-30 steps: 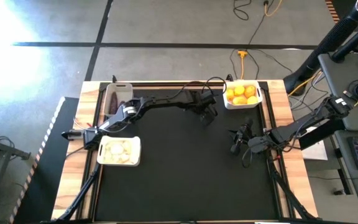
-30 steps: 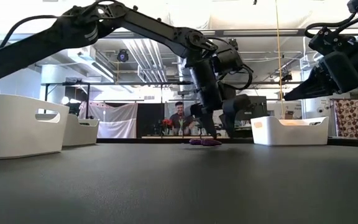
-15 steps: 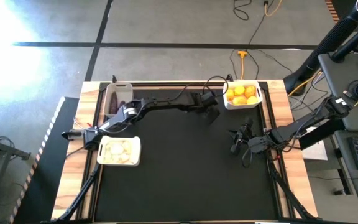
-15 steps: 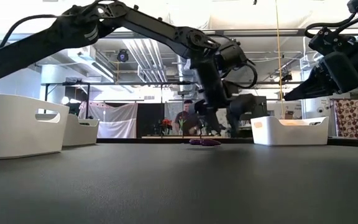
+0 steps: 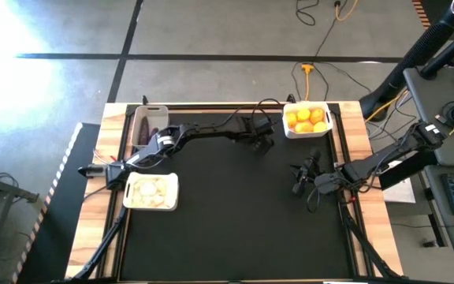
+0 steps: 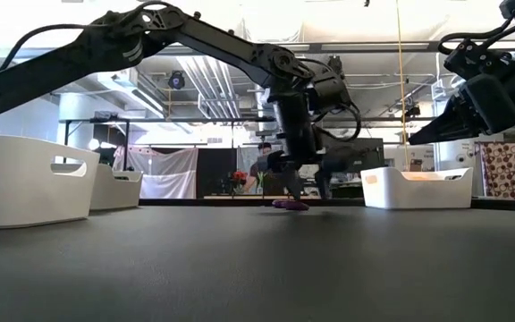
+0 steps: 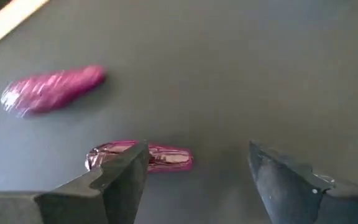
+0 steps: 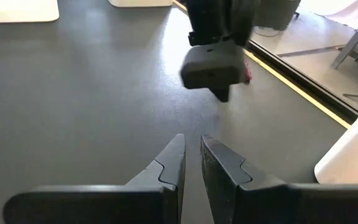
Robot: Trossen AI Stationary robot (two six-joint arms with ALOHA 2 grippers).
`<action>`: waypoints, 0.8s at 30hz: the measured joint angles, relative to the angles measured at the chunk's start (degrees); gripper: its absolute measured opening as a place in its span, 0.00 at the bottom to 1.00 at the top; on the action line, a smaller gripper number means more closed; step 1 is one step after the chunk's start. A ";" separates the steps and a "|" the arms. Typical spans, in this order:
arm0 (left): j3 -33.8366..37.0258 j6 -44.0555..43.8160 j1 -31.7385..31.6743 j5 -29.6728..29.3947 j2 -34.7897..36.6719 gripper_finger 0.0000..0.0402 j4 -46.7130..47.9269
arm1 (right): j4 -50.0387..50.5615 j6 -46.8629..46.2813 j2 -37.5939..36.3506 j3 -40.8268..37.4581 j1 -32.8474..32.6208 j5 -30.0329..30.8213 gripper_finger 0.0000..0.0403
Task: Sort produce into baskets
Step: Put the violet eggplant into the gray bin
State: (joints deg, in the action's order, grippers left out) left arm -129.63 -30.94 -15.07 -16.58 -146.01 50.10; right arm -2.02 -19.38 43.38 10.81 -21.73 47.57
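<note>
Two small purple eggplant pieces lie on the black mat near the far edge, one [image 7: 51, 90] farther off and one [image 7: 160, 158] just ahead of my left gripper's fingers. In the low view one piece [image 6: 291, 204] shows on the mat. My left gripper [image 7: 197, 165] is open and hovers just above them [image 5: 263, 143], touching nothing. My right gripper [image 8: 192, 146] is shut and empty above the mat's right side [image 5: 297, 183]. Yellow and orange citrus fill the white basket [image 5: 307, 120] at the far right. Whitish bulbs lie in the white basket [image 5: 151, 192] at the left. The greyish basket [image 5: 150, 124] holds dark pieces.
A wooden rim [image 5: 351, 158] frames the black mat [image 5: 227, 221], whose middle and near part are bare. A black cable [image 5: 235, 118] runs along my left arm. A person [image 6: 262, 165] shows in the room beyond the table.
My left gripper has risen a little off the mat and turned above the eggplant pieces, shifting slightly toward the far edge. The eggplant piece stays on the mat.
</note>
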 joint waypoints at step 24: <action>0.02 -6.71 17.14 -17.16 3.11 0.65 32.10 | 0.00 -0.11 0.00 0.00 -0.01 0.00 0.11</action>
State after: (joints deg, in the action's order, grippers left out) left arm -129.60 -37.65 2.07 -33.74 -142.91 82.19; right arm -2.02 -19.49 43.38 10.81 -21.74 47.57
